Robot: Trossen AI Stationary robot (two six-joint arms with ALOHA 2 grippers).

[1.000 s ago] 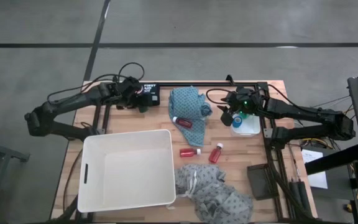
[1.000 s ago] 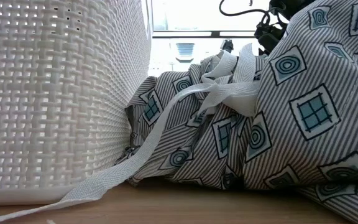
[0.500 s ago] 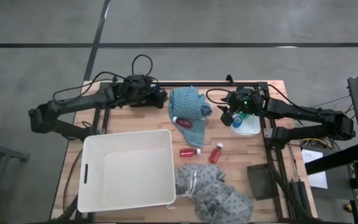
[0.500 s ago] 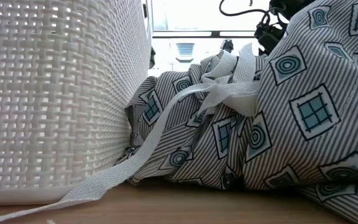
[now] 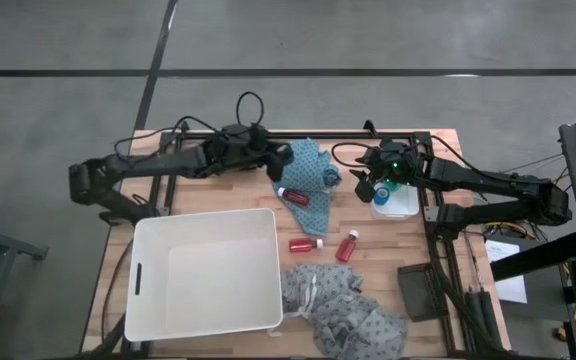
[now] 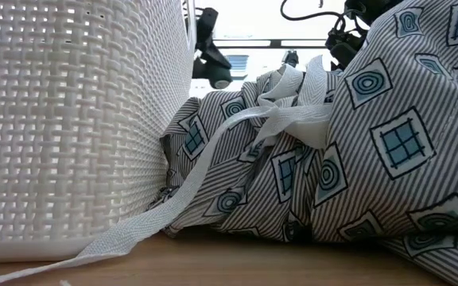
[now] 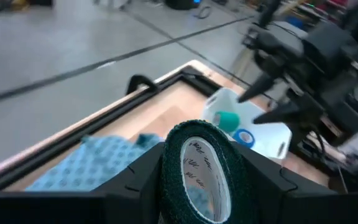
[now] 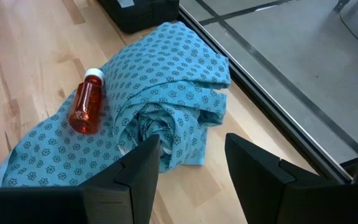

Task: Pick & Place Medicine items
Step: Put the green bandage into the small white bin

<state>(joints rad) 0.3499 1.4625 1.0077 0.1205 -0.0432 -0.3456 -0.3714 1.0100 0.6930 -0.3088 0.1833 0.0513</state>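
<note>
Dark-green roll (image 7: 202,169) is clamped in left end effector (image 5: 273,160); white tray (image 5: 400,204) lies at 3 o'clock. Right end effector (image 8: 188,163) is held apart, empty.

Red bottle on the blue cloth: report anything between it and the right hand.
Only the bunched fold of the blue cloth lies between the right hand and the red bottle. The bottle itself lies uncovered on top of the cloth.

White woven basket (image 6: 70,119), patterned cloth (image 6: 356,143) w/ white strap (image 6: 213,171) (touching basket)
</note>
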